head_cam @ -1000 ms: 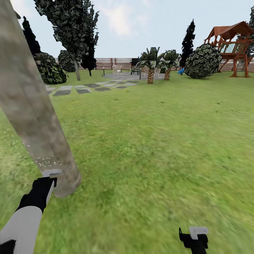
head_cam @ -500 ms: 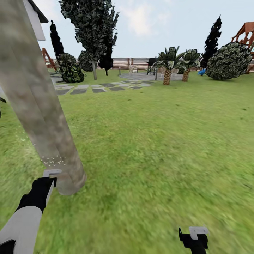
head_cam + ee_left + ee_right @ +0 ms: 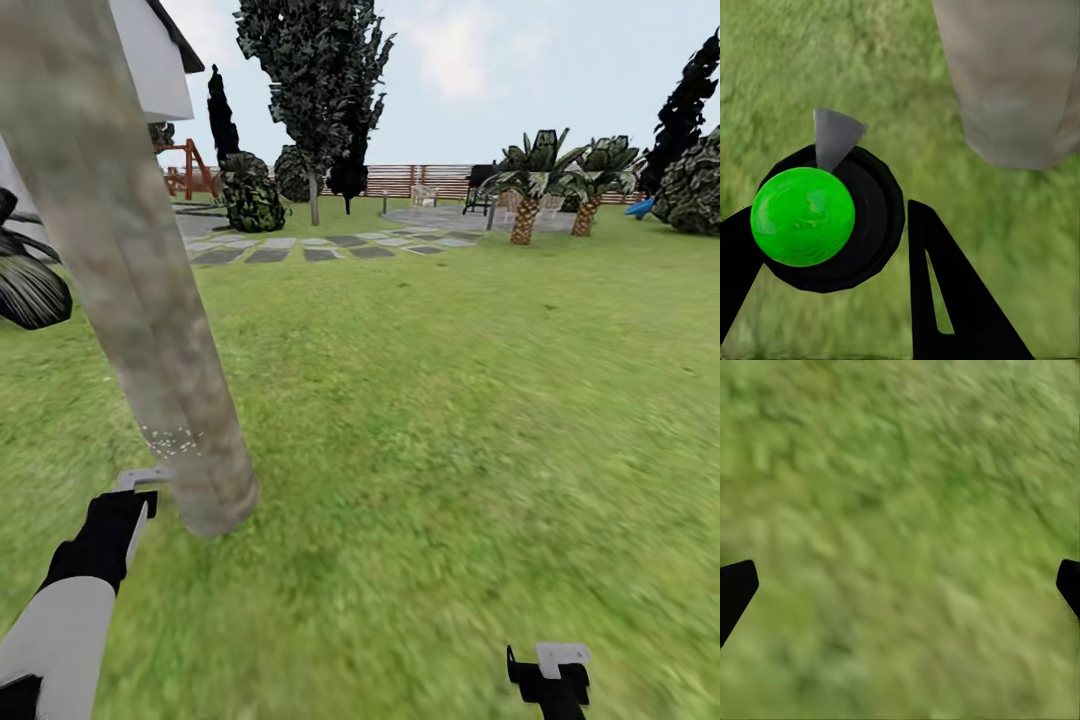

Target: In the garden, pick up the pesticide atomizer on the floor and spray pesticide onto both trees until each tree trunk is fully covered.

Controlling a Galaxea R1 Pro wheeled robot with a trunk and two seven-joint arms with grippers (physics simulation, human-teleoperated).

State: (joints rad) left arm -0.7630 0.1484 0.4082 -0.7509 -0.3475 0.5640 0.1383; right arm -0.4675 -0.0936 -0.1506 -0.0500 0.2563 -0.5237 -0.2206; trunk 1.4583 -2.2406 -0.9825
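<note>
A thick pale grey-brown tree trunk (image 3: 150,300) rises at the left of the head view, leaning toward the top left, with fine white specks (image 3: 170,438) low on its bark. My left gripper (image 3: 118,520) is shut on the pesticide atomizer (image 3: 817,217), a black body with a bright green round top and a grey nozzle (image 3: 140,478) close beside the trunk's base (image 3: 1020,82). My right gripper (image 3: 550,672) hangs low over grass at the lower right, its fingertips (image 3: 735,589) wide apart and open, holding nothing.
Green lawn (image 3: 450,400) spreads ahead and right. A white house (image 3: 150,60) and a striped-leaf plant (image 3: 25,280) stand at the left. Farther off are stepping stones (image 3: 300,250), a dark bushy tree (image 3: 315,70), palm-like plants (image 3: 525,190) and a slat fence (image 3: 420,180).
The whole head view has swung left: the trunk and far plants slide right in the picture and the white house comes in. The right arm holds the same pose; the left has shifted slightly up and left.
</note>
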